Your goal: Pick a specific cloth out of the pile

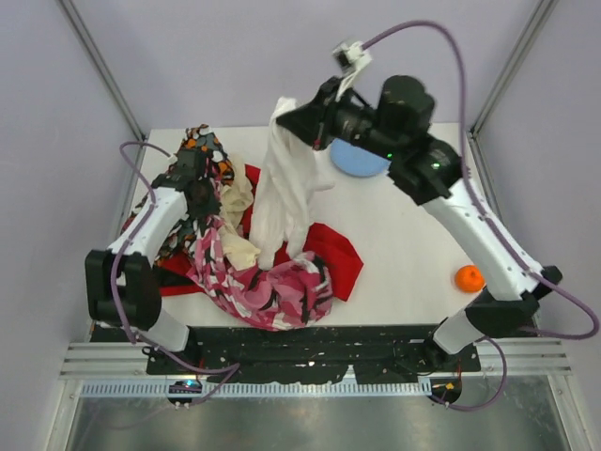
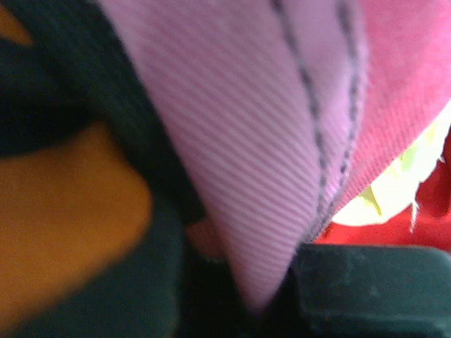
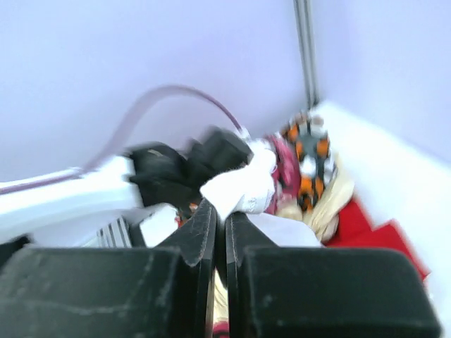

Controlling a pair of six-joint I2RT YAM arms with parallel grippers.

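From above: the right gripper [image 1: 299, 117] pinches the cloth [image 1: 282, 188] high, its tail draping onto the pile [image 1: 272, 291] on the desk [image 1: 404, 244]. The left gripper [image 1: 197, 193] is sunk in that pile.

Left wrist: pink fabric smothers the lens, so I cannot tell its grip.

Right wrist: jaws narrow, clamping white cloth.

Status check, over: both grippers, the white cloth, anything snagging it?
Copy: right gripper shut on white cloth, raised high. Cloth's lower end hangs down at the pile, maybe not free. Down in that pile, left gripper, jaws hidden.
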